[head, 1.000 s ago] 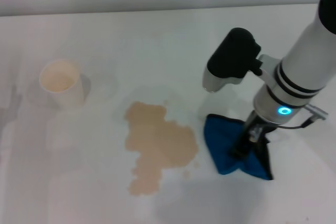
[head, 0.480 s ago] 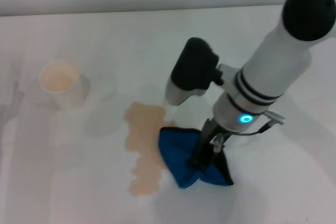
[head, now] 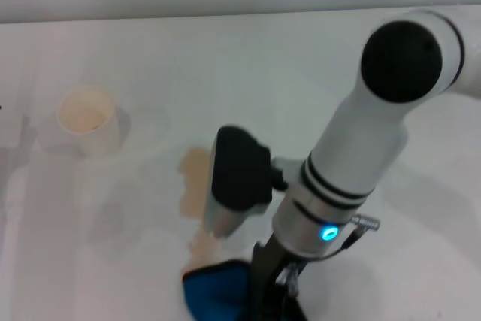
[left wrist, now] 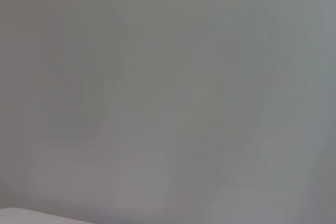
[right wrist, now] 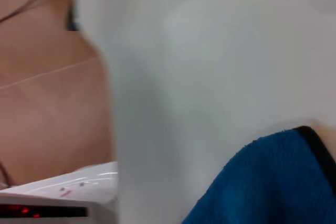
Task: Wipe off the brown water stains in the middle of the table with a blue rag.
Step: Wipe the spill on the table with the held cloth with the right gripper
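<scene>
1. We hold the blue rag (head: pixel 214 295) clenched in our right gripper (head: pixel 270 302), low in the frame's centre.
2. The remaining brown water stains (head: pixel 194 182) lie up and left of it, on the table (head: pixel 113 261).

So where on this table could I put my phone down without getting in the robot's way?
The far white table behind the beige paper cup is bare. It is crowded near the front, where the right end effector drags the bright blue plush rag beside the tan puddle.
</scene>
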Tool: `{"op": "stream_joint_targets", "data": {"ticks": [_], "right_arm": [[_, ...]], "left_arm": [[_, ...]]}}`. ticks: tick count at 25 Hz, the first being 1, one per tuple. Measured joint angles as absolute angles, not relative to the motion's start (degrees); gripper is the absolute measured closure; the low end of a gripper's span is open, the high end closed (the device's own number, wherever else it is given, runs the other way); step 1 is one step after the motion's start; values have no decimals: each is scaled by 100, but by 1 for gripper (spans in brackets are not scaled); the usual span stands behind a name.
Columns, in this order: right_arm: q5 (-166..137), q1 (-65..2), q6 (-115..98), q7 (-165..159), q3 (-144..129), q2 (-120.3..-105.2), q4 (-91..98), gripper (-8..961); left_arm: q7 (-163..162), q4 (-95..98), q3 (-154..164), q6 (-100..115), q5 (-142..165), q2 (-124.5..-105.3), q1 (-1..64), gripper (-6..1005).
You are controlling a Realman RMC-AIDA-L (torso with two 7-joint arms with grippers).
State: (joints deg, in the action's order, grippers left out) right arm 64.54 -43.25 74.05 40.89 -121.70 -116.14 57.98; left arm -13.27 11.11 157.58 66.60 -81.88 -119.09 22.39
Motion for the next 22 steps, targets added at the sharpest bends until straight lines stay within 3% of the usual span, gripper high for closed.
{"op": "stream_joint_targets", "data": {"ticks": [22], "right_arm": [[6833,-4335,5892,4471,-12159,-11604,5356,802]], "left_arm": [[-1327,1117,15770,6659,-8169,-11909,2258,123]]}}
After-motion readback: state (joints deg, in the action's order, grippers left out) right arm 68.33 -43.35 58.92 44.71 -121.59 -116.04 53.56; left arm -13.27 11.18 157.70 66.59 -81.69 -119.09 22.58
